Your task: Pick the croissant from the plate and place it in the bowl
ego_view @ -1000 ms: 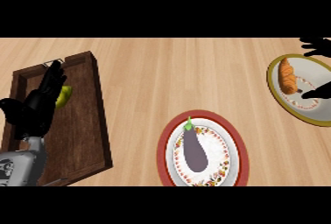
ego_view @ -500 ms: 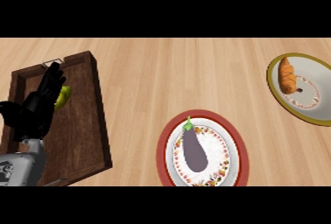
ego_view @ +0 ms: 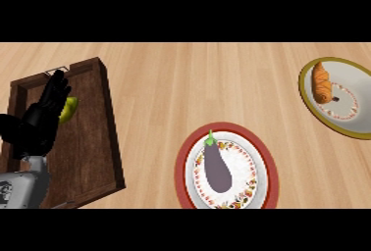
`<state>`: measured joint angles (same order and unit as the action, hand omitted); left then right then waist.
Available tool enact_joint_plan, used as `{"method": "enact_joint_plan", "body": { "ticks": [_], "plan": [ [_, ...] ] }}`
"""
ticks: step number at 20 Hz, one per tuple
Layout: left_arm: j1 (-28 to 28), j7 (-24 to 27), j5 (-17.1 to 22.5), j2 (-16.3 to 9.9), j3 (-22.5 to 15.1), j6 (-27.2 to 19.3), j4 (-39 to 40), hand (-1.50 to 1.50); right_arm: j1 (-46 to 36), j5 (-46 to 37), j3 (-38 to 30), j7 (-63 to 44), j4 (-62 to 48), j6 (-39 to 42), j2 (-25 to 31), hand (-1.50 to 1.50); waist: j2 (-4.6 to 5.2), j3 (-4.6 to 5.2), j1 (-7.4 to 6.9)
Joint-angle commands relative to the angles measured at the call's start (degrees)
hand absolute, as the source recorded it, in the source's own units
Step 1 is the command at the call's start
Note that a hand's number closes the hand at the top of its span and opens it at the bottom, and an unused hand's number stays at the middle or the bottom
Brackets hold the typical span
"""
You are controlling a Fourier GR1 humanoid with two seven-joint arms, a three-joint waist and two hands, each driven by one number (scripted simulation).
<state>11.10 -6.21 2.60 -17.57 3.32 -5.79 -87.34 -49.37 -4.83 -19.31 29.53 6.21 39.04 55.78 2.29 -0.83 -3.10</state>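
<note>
Head view shows the croissant lying in a gold-rimmed bowl cut off at the right edge. A purple eggplant lies on a red-rimmed plate at centre. At left, the left robot hand, fingers straight, hangs over a dark wooden tray, partly hiding a yellow-green item. Pale wood-grain surface.

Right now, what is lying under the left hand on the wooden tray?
Under the left hand, a yellow-green object lies on the wooden tray. Only its right edge shows beside the straight fingers; the rest is covered, so I cannot tell what it is.
</note>
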Motion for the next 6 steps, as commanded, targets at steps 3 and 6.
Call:
{"method": "enact_joint_plan", "body": {
  "ticks": [3,6],
  "plan": [
    [0.24,-1.06,0.28,0.06,0.44,-0.48,-1.01,0.00,2.08,3.09,-2.52,3.73,0.64,13.93,2.49,-1.50,-0.41,-0.23,0.25],
    [-0.28,-0.24,0.03,0.87,-0.15,-0.62,-0.71,0.00,1.90,5.17,-4.18,1.82,1.56,16.08,3.21,-1.50,-0.34,-0.21,0.49]
  ]
}}
